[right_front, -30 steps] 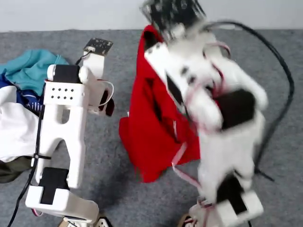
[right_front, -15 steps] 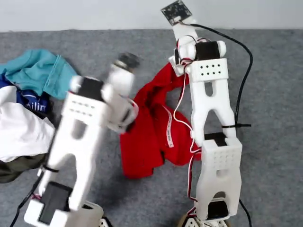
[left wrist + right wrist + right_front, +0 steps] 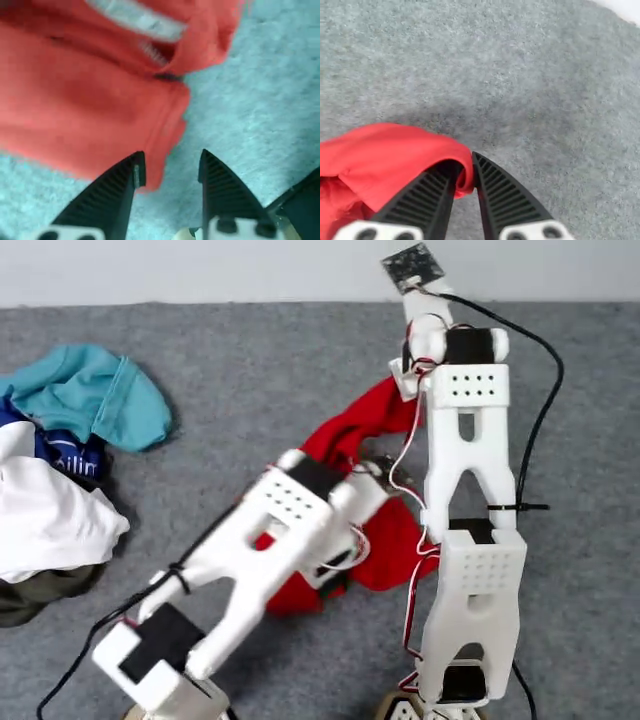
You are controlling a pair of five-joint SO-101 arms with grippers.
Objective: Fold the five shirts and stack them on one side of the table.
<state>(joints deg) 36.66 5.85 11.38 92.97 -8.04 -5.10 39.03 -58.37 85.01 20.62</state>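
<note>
This looks like a robotics test bench in a lab or a hobby room. The desk (image 3: 250,370) is covered with a grey, carpet-like felt and ends at a plain white wall (image 3: 200,270). The left arm (image 3: 270,560) and the right arm (image 3: 470,490) are of white plastic, with bare cables (image 3: 548,410) and an uncovered circuit board (image 3: 413,267). A heap of shirts (image 3: 60,490) lies at one side.

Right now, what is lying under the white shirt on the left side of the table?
A dark olive garment pokes out beneath the white shirt, and a dark blue one shows at its far edge. How far they reach underneath is covered.
</note>
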